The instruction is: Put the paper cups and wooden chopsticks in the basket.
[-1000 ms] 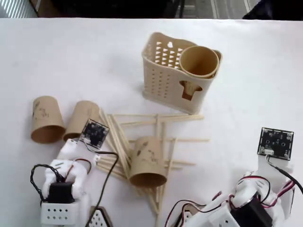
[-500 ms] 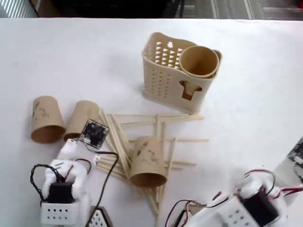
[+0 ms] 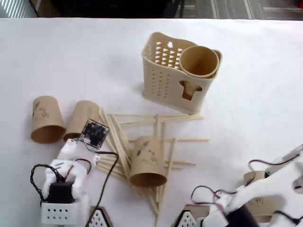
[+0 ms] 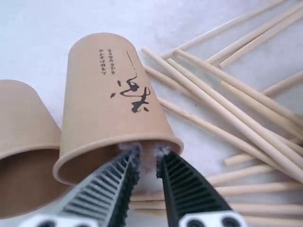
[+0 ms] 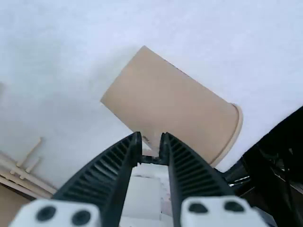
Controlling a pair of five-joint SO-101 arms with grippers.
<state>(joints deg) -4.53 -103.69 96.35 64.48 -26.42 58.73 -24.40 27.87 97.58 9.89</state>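
Observation:
The beige basket [image 3: 165,71] stands upright at the table's middle with one paper cup [image 3: 199,61] in it. Three paper cups lie on their sides: two at the left [image 3: 46,119] [image 3: 81,119] and one [image 3: 147,161] on the scattered wooden chopsticks [image 3: 161,124]. A further cup [image 3: 258,201] lies by the right arm at the front right. My left gripper [image 4: 147,152] is shut, its tips at the mouth rim of a lying cup [image 4: 113,94]. My right gripper [image 5: 150,141] is shut and holds nothing, pointing at the side of a lying cup [image 5: 170,111].
The left arm's base [image 3: 59,194] and its cable sit at the front left, the right arm [image 3: 265,194] with loose wires at the front right. The white table [image 3: 71,56] has free room at the back and on the right.
The right arm has swung round toward the table's front right corner, and a lying cup now shows beside it. The left arm, basket and other cups have not moved.

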